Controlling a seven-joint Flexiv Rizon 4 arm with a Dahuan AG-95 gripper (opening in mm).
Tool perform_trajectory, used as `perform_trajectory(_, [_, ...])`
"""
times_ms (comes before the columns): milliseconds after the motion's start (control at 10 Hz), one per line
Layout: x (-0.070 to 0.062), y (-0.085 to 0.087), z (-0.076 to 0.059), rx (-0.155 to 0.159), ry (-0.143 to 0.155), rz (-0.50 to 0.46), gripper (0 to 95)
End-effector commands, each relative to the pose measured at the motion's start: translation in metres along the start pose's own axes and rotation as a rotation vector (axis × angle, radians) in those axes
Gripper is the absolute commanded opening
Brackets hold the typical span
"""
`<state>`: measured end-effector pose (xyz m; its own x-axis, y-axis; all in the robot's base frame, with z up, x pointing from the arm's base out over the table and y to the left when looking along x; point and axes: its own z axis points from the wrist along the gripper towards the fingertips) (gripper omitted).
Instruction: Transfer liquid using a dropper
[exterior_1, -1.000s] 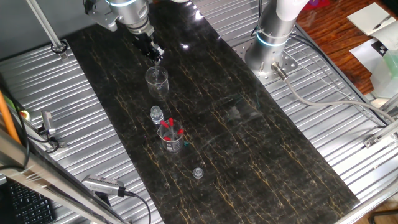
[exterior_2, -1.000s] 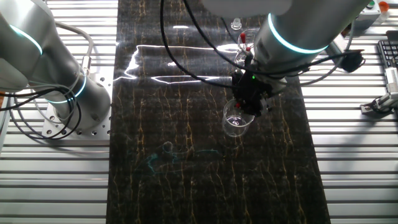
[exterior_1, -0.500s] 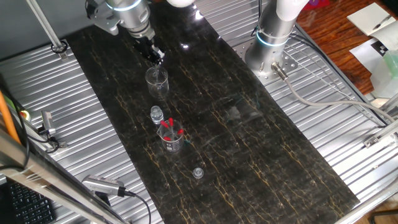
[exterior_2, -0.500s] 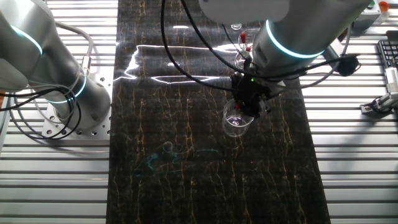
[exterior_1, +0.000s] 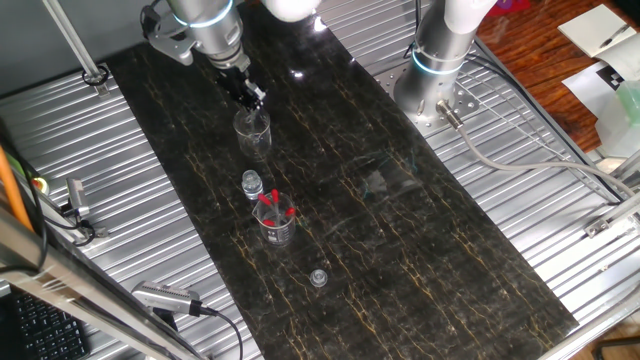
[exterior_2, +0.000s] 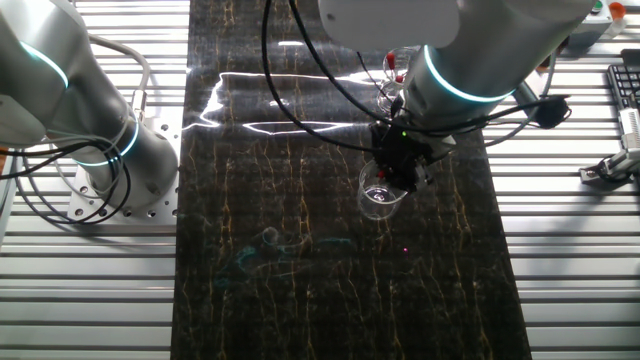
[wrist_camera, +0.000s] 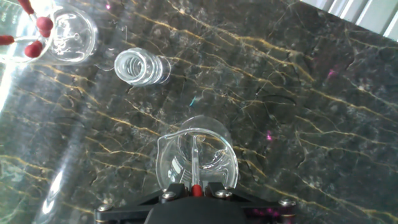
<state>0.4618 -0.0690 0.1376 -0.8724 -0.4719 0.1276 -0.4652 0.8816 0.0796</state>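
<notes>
- Up and to the left of our gripper (wrist_camera: 194, 194) in the hand view, we see a clear glass (wrist_camera: 69, 36) that holds spare droppers (wrist_camera: 36, 34) with red bulbs; from the fixed view that glass (exterior_1: 276, 224) stands well apart from us, farther down the dark marble table (exterior_1: 400, 230).
- Just right of that glass, and nearer to us, stands an uncapped clear vial (wrist_camera: 138, 66); in the fixed view the vial (exterior_1: 251, 185) sits between the glass and the beaker.
- Straight below our fingers stands a clear beaker (wrist_camera: 198, 158), spout to the left, and our gripper (exterior_1: 250, 96) hangs just over its rim (exterior_1: 253, 124).
- Our fingers are drawn narrow and pinch the dropper (wrist_camera: 195, 163) by its red top, which only peeps out at the bottom edge of the hand view; its thin glass stem points down into the beaker.
- We cannot tell whether the tip touches the beaker floor.
- From the other fixed view our gripper (exterior_2: 400, 170) covers the far side of the beaker (exterior_2: 381, 197).
- Beyond the glass, farthest from us, a small clear round cap (exterior_1: 318, 277) lies on the marble.
</notes>
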Motion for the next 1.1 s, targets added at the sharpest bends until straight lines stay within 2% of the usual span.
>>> perform_trajectory(100, [-0.001, 0.0, 0.004, 0.003, 0.0, 0.002, 0.0])
perform_trajectory(1100, [-0.006, 0.004, 0.022, 0.007, -0.006, -0.003, 0.0])
